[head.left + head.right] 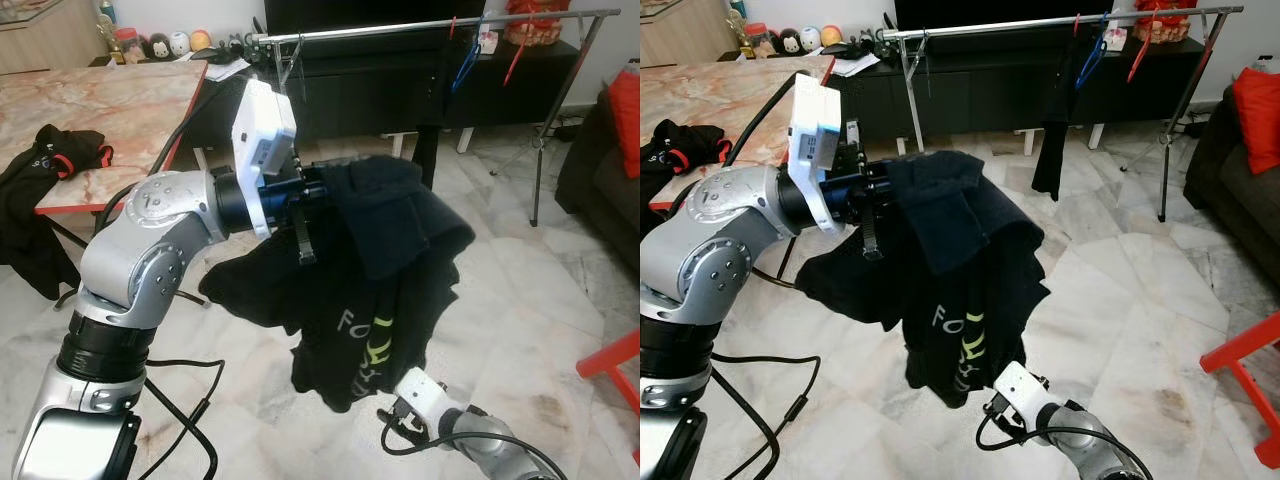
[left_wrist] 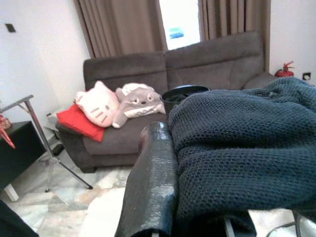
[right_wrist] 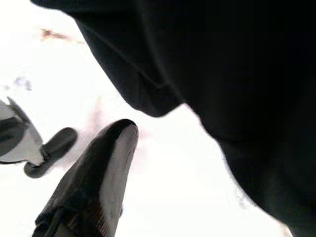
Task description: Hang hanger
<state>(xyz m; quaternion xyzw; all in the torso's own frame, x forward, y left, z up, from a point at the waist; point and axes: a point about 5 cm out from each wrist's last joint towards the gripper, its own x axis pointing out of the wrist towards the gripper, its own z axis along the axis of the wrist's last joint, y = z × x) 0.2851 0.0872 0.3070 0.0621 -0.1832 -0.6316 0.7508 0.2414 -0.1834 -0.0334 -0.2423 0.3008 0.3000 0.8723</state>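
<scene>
My left arm is raised at chest height with a black garment (image 1: 390, 250) draped over and hanging from my left gripper (image 1: 322, 190). Cloth covers most of its fingers. In the left wrist view one black finger (image 2: 153, 182) shows beside the dark knit fabric (image 2: 247, 143). No hanger can be made out under the cloth. The metal clothes rail (image 1: 430, 27) stands further back, beyond the garment. My right gripper (image 1: 393, 417) sits low under the garment's hem, well above the floor, and one of its fingers (image 3: 94, 177) shows below the fabric.
A blue hanger (image 1: 465, 60), a red hanger (image 1: 515, 55) and a dark cloth (image 1: 1050, 150) hang on the rail. Left stands a marble table (image 1: 100, 110) with black clothing (image 1: 50, 160). A dark sofa (image 1: 600, 160) and a red stool (image 1: 615, 370) are on the right.
</scene>
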